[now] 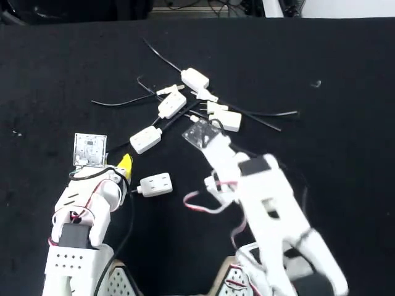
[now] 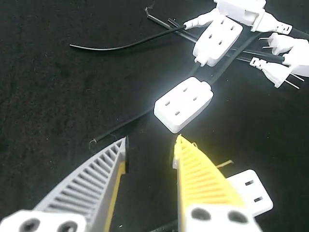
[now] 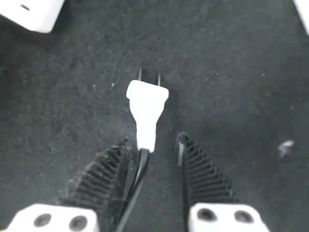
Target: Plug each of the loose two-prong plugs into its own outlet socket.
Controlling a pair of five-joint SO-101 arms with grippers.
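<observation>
Several white outlet sockets lie among black cords: one (image 1: pixel 145 139) near the left arm, one (image 1: pixel 155 184) closer to the front, one (image 1: pixel 171 105) and one (image 1: pixel 194 78) farther back. Loose two-prong plugs (image 1: pixel 227 119) lie beside them. My left gripper (image 2: pixel 149 147) is open and empty, with its yellow finger (image 1: pixel 125 165) just short of the nearest socket (image 2: pixel 183 104). My right gripper (image 3: pixel 152 140) is open low over the mat. A white plug (image 3: pixel 146 104) lies just ahead of its fingertips, prongs pointing away, and its cord runs back between the fingers. The right gripper (image 1: pixel 201 131) hangs by the plug cluster.
The black mat (image 1: pixel 321 154) covers the table. Thin black cords (image 1: pixel 271 117) trail right and back from the cluster. A socket corner (image 3: pixel 34 12) shows near the right gripper. Another socket (image 2: pixel 246 191) lies beside the left gripper's yellow finger.
</observation>
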